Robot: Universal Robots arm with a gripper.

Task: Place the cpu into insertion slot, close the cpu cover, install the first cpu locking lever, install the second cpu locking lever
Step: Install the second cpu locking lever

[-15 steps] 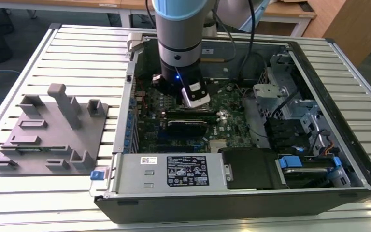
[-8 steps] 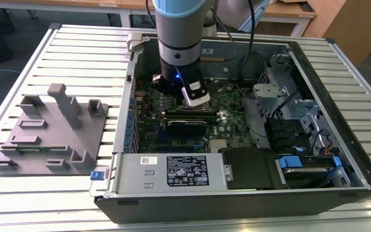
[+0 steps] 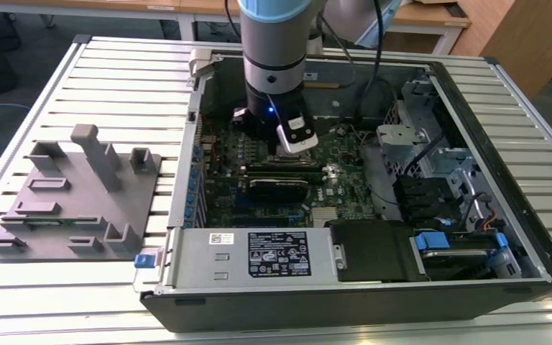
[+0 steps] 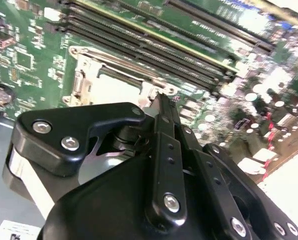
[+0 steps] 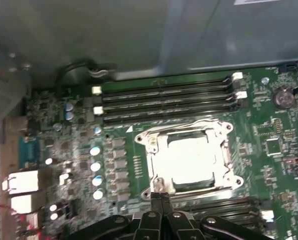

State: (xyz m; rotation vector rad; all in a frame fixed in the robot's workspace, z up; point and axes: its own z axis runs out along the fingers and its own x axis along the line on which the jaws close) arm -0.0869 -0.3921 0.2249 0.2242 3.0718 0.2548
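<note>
The cpu (image 5: 193, 159) lies flat in the insertion slot (image 5: 188, 155) on the green board, its pale metal top showing through the square window of the cpu cover (image 5: 151, 152), which lies down over it. The second wrist view shows the same cpu (image 4: 116, 87) and cover (image 4: 81, 75). My gripper (image 5: 159, 196) hovers just off one edge of the socket, fingers pressed together and holding nothing; its tip (image 4: 161, 98) points at the socket's corner. Thin metal rods run along the frame's edges; I cannot tell how they are latched. The arm (image 3: 274, 79) reaches down into the open case.
Long black memory slots (image 5: 163, 97) flank the socket on two sides. The case walls, a drive cage (image 3: 439, 180) and the power supply (image 3: 252, 255) close in around the board. A grey fixture plate (image 3: 75, 194) sits on the slatted table at the exterior view's left.
</note>
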